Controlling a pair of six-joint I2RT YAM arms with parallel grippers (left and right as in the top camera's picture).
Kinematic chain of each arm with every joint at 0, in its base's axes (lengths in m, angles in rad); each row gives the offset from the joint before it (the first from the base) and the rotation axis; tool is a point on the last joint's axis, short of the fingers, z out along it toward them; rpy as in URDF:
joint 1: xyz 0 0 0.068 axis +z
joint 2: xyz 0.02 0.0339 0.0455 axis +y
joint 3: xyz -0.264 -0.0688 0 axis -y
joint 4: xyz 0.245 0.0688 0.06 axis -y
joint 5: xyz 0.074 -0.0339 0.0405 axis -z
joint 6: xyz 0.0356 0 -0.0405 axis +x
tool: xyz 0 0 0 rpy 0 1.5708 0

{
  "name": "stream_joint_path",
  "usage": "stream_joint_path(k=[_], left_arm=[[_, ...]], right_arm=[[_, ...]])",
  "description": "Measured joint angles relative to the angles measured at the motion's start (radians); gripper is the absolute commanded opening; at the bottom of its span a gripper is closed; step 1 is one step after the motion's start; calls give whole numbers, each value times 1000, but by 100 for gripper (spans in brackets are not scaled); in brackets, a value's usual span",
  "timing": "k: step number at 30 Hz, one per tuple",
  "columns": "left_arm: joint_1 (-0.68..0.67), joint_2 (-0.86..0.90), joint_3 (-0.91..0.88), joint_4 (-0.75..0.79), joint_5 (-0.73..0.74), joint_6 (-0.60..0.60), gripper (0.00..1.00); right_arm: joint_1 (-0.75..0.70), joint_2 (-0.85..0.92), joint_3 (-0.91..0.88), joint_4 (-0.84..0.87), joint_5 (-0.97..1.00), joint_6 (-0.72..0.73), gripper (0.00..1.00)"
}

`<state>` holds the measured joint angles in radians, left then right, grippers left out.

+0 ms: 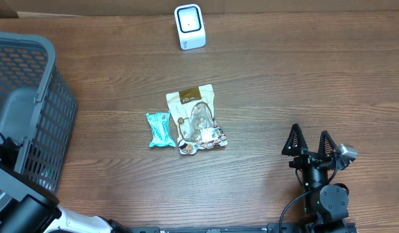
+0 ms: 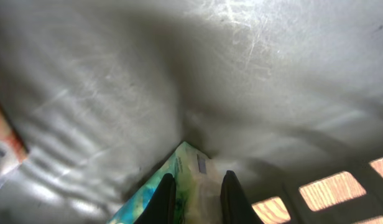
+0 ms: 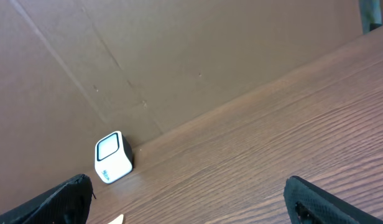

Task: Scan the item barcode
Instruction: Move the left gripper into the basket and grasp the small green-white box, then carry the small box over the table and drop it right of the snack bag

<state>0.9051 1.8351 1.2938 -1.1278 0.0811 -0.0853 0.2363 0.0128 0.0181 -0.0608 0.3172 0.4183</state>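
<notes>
Down inside the basket (image 1: 31,84), the green packet (image 2: 190,163) is sitting pinched at its corner by the left gripper's (image 2: 198,180) narrow jaws, probably needing a slow, firm lift toward the scanner (image 1: 189,26), while the right gripper's (image 1: 309,134) jaws are standing wide above the worktop (image 1: 284,77).

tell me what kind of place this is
Likely a mock checkout on a test bench: a white barcode scanner stands at the back of the wooden table, a grey shopping basket sits at its left edge, and packaged snacks lie mid-table. The cardboard backdrop suggests a lab, not a store.
</notes>
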Motion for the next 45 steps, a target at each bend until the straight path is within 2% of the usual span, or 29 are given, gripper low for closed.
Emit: stream_joint_path(k=[4,12,18,23,30,35,39,45], left_arm=[[0,0,95,-73,16,-40,4],[0,-3,409,-208,92,-78,4],[-16,-61,530,-208,181,-101,4],[-101,-179,672,-174,282,-134,4],[-375,-404,834,-174,311,-161,4],[-714,-494,845,-282,213,-188,4],[-991,-481,764,-307,79,-247,4],[-1268,-366,536,-201,-116,-392,4]], right_arm=[[0,0,0,0,0,0,100],[0,0,0,0,0,0,100],[0,0,0,0,0,0,100],[0,0,0,0,0,0,100],[0,0,0,0,0,0,100],[0,0,0,0,0,0,100],[0,0,0,0,0,0,100],[0,0,0,0,0,0,100]])
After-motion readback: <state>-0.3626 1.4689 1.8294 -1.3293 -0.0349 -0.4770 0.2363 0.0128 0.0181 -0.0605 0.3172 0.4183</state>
